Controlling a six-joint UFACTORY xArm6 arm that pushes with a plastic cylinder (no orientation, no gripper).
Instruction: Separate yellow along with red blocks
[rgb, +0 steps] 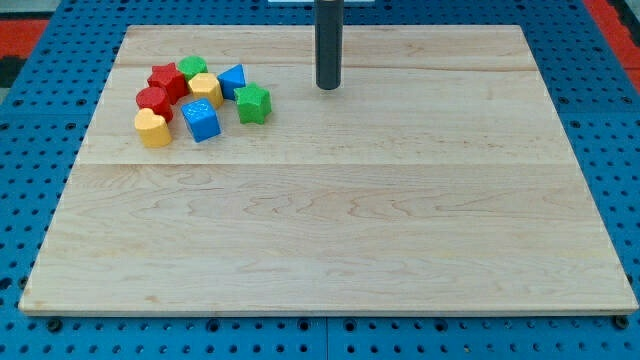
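Observation:
All blocks sit in one cluster at the board's upper left. A red star block (167, 79) and a red round block (153, 101) lie at the cluster's left. A yellow heart-like block (152, 128) lies just below them. A yellow block (205, 89) sits in the middle of the cluster. A green block (193, 68) is at its top, a blue triangle block (233, 80) and a green star block (253, 103) on its right, a blue cube (200, 121) at its bottom. My tip (328, 87) stands to the right of the cluster, apart from the green star.
The wooden board (330, 220) lies on a blue pegboard table (30, 120) that shows around its edges.

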